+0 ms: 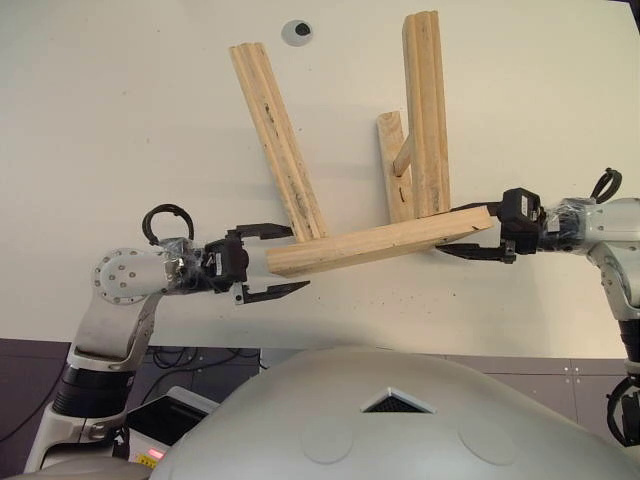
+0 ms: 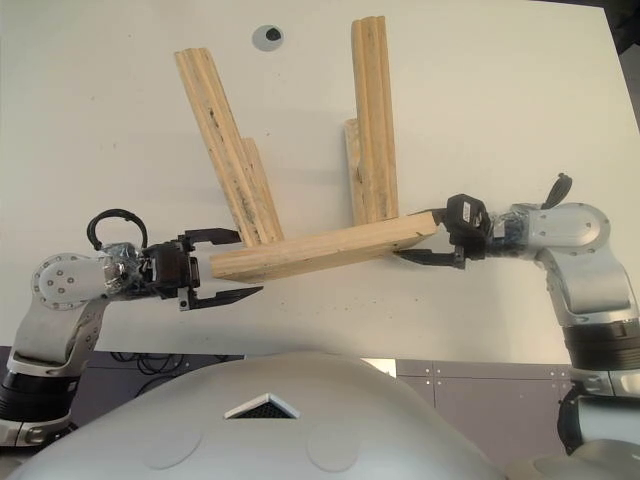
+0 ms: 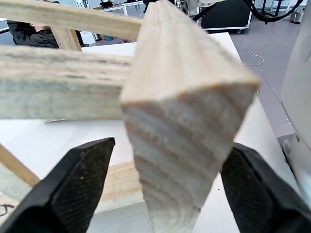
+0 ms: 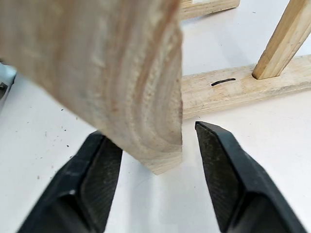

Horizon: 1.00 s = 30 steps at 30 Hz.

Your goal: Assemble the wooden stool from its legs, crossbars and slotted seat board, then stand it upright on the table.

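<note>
Stretching from the left jaws to the right jaws, the seat board (image 1: 380, 245) ends inside each pair, both spread apart, unclamped.

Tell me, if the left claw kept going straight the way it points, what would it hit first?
The left gripper would most likely meet the end of the seat board, which sits between its open fingers, untouched on either side.

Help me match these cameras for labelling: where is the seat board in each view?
Left eye view: seat board slants across the centre, from left gripper to right gripper.
Right eye view: the same, centre.
Left wrist view: its end, close up within the open gripper.
Right wrist view: its other end, likewise.
Shared landmark: white table.
</note>
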Each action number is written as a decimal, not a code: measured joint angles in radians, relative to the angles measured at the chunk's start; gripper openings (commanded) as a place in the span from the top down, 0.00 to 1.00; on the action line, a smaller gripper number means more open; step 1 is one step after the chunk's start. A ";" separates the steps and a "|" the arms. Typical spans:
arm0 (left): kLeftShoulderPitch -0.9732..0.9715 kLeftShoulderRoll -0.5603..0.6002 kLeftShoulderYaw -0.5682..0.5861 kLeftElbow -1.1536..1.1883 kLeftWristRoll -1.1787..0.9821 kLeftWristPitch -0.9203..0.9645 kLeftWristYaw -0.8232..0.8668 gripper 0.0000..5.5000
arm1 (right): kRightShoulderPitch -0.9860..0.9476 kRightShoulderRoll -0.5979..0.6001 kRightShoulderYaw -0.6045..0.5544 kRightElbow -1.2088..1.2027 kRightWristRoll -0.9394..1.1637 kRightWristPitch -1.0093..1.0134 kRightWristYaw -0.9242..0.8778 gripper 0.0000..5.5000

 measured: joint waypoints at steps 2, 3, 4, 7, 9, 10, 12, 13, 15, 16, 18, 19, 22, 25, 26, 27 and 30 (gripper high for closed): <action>-0.001 0.015 -0.004 -0.015 0.005 0.017 0.009 0.49 | 0.002 0.000 0.003 -0.003 -0.001 0.000 -0.001 0.68; -0.001 0.016 -0.006 -0.020 0.007 0.023 0.015 0.51 | 0.002 0.000 0.006 -0.006 0.000 0.001 -0.001 0.69; -0.002 0.019 -0.008 -0.031 0.016 0.033 0.027 0.55 | 0.002 0.001 0.010 -0.009 0.000 0.001 -0.001 0.70; -0.017 0.025 -0.008 -0.040 0.017 0.064 0.050 0.63 | 0.002 0.001 0.011 -0.011 0.001 0.006 0.000 0.71; -0.035 0.029 -0.008 -0.042 0.015 0.088 0.061 0.69 | 0.000 0.001 0.010 -0.016 0.008 0.031 0.000 0.71; -0.058 0.031 -0.003 -0.053 -0.019 0.152 0.079 0.71 | 0.000 0.002 0.004 -0.031 0.041 0.095 -0.003 0.71; -0.122 0.054 0.024 -0.085 -0.172 0.329 0.099 0.72 | -0.023 -0.013 -0.053 -0.056 0.151 0.249 -0.017 0.71; -0.177 0.073 0.048 -0.083 -0.277 0.411 0.121 0.72 | -0.057 -0.016 -0.090 -0.058 0.221 0.320 -0.027 0.71; -0.280 0.113 0.082 -0.033 -0.499 0.525 0.167 0.72 | -0.134 -0.019 -0.142 -0.034 0.365 0.429 -0.049 0.71; -0.343 0.124 0.095 0.012 -0.619 0.575 0.201 0.72 | -0.184 -0.018 -0.159 -0.004 0.462 0.475 -0.082 0.71; -0.480 0.126 0.108 0.119 -0.842 0.672 0.299 0.72 | -0.295 -0.008 -0.169 0.070 0.673 0.564 -0.200 0.71; -0.583 0.103 0.111 0.208 -0.964 0.732 0.384 0.72 | -0.376 0.024 -0.179 0.126 0.807 0.613 -0.318 0.71; -0.798 0.020 0.113 0.439 -1.123 0.846 0.564 0.72 | -0.512 0.133 -0.198 0.238 1.025 0.658 -0.619 0.71; -1.036 -0.062 0.115 0.771 -1.155 0.949 0.692 0.73 | -0.635 0.271 -0.220 0.361 1.162 0.650 -0.966 0.71; -1.098 -0.077 0.115 0.867 -1.151 0.972 0.708 0.73 | -0.668 0.305 -0.235 0.389 1.190 0.641 -1.056 0.72; -1.171 -0.100 0.115 0.979 -1.132 0.986 0.720 0.66 | -0.711 0.344 -0.253 0.426 1.215 0.620 -1.165 0.73; -1.360 -0.156 0.130 1.274 -1.037 0.955 0.771 0.59 | -0.842 0.434 -0.310 0.562 1.256 0.578 -1.400 0.75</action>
